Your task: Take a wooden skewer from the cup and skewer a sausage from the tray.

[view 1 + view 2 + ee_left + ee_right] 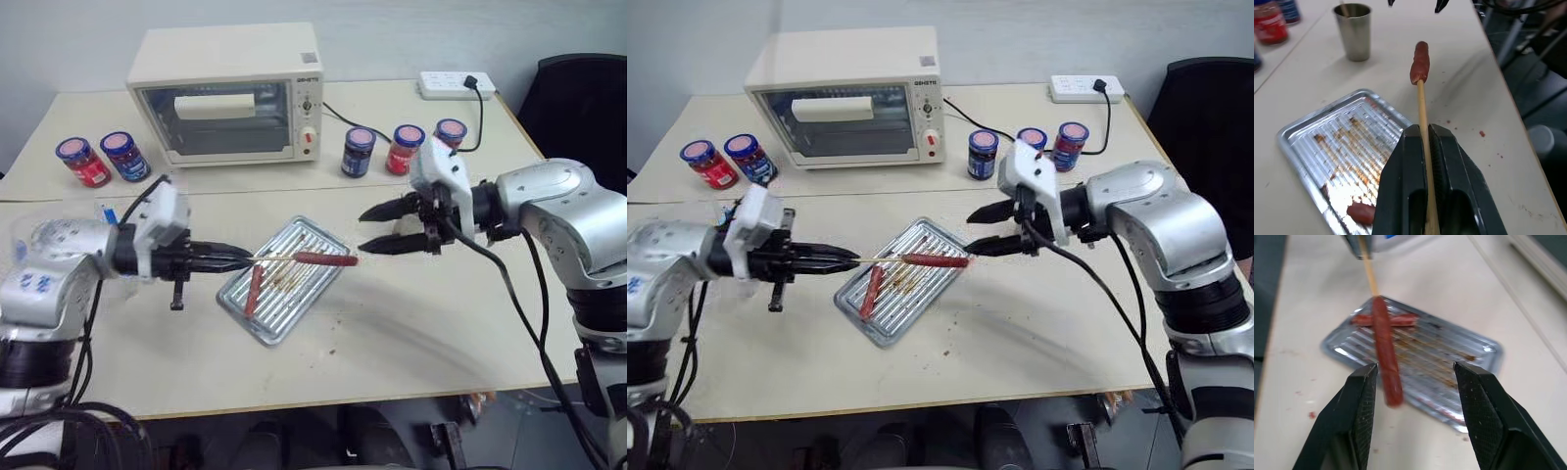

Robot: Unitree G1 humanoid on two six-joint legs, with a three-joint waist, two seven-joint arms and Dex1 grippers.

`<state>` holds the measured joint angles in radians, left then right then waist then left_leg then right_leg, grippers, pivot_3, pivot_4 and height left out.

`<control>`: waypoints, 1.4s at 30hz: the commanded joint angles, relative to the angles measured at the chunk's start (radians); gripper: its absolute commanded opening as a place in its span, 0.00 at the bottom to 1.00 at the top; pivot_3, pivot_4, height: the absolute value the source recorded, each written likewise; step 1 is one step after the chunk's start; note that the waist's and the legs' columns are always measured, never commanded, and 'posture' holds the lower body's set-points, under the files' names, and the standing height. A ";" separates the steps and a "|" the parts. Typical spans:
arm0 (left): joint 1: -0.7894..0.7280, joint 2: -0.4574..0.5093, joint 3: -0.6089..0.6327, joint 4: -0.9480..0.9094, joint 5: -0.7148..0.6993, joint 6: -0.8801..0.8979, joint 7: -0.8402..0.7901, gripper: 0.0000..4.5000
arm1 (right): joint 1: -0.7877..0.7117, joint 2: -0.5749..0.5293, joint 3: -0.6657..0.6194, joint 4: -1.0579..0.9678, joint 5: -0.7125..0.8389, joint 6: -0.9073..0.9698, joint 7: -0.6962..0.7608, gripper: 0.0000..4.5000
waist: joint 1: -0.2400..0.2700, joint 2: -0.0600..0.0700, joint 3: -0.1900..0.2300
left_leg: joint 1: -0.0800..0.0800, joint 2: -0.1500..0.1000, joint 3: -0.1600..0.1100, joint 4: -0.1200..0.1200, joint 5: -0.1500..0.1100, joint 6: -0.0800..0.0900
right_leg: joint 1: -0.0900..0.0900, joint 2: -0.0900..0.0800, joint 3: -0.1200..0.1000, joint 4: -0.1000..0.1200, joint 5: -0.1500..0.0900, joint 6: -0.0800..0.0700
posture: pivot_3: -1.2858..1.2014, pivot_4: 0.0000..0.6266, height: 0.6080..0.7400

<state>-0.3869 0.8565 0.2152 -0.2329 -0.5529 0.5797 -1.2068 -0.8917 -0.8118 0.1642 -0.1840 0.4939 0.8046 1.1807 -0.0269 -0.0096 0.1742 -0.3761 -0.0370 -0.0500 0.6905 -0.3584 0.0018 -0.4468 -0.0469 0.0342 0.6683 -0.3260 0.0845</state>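
Sausage [324, 258] sits threaded on the skewer [1423, 115], which we find clamped in the left gripper [241, 258] above the tray [315, 231]; right gripper [378, 227] stands released, clear of it.

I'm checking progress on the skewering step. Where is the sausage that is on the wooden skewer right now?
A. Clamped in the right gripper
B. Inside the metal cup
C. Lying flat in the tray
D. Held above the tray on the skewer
D: the left gripper holds the wooden skewer with the sausage on its tip above the tray, while the right gripper is open beside it.
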 commanded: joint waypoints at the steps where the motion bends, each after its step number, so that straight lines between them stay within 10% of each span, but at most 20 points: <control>1: 0.102 -0.012 0.166 -0.144 -0.055 0.057 0.143 0.00 | -0.026 0.022 -0.070 -0.022 0.035 0.007 -0.036 0.57 | 0.003 0.000 0.000 | 0.000 0.000 0.000 0.000 0.000 0.000 | 0.000 0.000 0.000 0.000 0.000 0.000 | 0.52 0.24 1.00; 9: 0.385 -0.166 0.562 -0.313 -0.018 0.115 0.513 0.00 | -0.007 0.085 -0.083 -0.063 0.076 0.022 -0.091 0.92 | 0.001 0.000 0.000 | 0.000 0.000 0.000 0.000 0.000 0.000 | 0.000 0.000 0.000 -0.002 0.000 0.000 | 0.52 0.24 1.00; 16: 0.530 -0.363 0.757 -0.378 0.060 0.126 0.839 0.00 | 0.007 0.118 -0.081 -0.077 0.093 0.017 -0.106 0.92 | 0.004 -0.001 0.000 | 0.000 0.000 0.000 0.000 -0.001 0.000 | 0.001 0.000 0.000 -0.005 0.000 0.000 | 0.52 0.24 1.00; 32: 0.452 -0.337 0.634 -0.227 0.129 0.179 1.041 0.00 | 0.005 0.156 -0.075 -0.086 0.105 0.024 -0.128 0.92 | 0.026 -0.002 -0.001 | 0.001 0.000 -0.001 -0.001 -0.001 -0.001 | 0.002 0.000 -0.001 -0.005 0.000 0.000 | 0.52 0.24 1.00; 42: 0.431 -0.254 0.662 -0.189 0.090 0.197 0.997 0.51 | 0.031 0.144 -0.102 -0.102 0.136 0.062 -0.168 1.00 | 0.023 -0.002 -0.001 | 0.001 0.000 -0.001 -0.003 -0.001 -0.001 | 0.002 0.000 -0.001 -0.007 0.000 0.000 | 0.52 0.24 1.00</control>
<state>0.0294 0.5798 0.8380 -0.3799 -0.4448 0.7735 -0.1936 -0.8648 -0.6543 0.1020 -0.2413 0.6101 0.8673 1.0170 -0.0042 -0.0119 0.1728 -0.3747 -0.0368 -0.0506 0.6879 -0.3594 0.0013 -0.4451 -0.0467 0.0335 0.6611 -0.3260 0.0845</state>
